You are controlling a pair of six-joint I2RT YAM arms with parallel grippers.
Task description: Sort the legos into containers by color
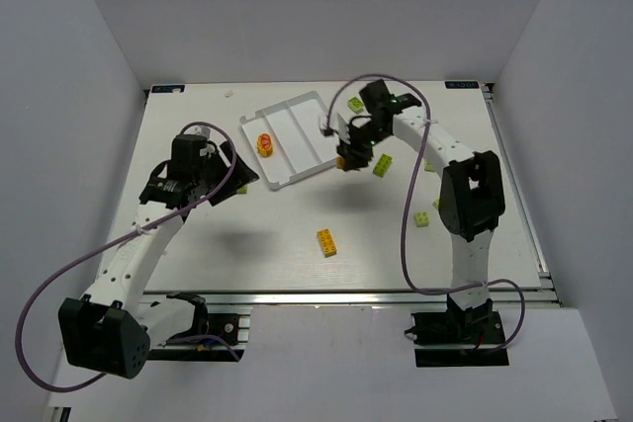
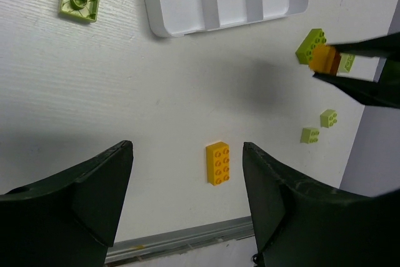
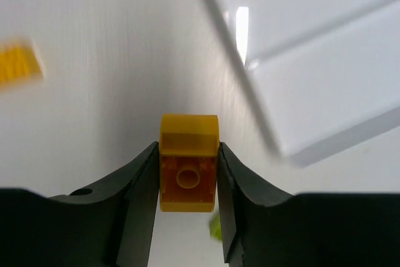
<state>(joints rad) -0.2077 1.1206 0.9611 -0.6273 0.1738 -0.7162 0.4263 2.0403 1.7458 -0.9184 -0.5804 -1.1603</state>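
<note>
The right gripper [image 3: 189,154] was clamped on an orange-yellow brick [image 3: 189,170], held just beside the near-right corner of the tray [image 1: 297,104], which lay toward the far edge of the table [image 1: 198,244]. Released there, the brick would likely strike the wall and tumble outside, or miss the left compartment [image 1: 259,126] holding the other orange brick [image 1: 264,144]. The left gripper [image 2: 187,148] hung with its fingers apart.

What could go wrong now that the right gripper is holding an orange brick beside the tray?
The right gripper grips the orange brick beside the tray, not over it; releasing now would likely land it on the table. The other orange brick lies in the left compartment, so dropping into the nearest one could split the colour.
</note>
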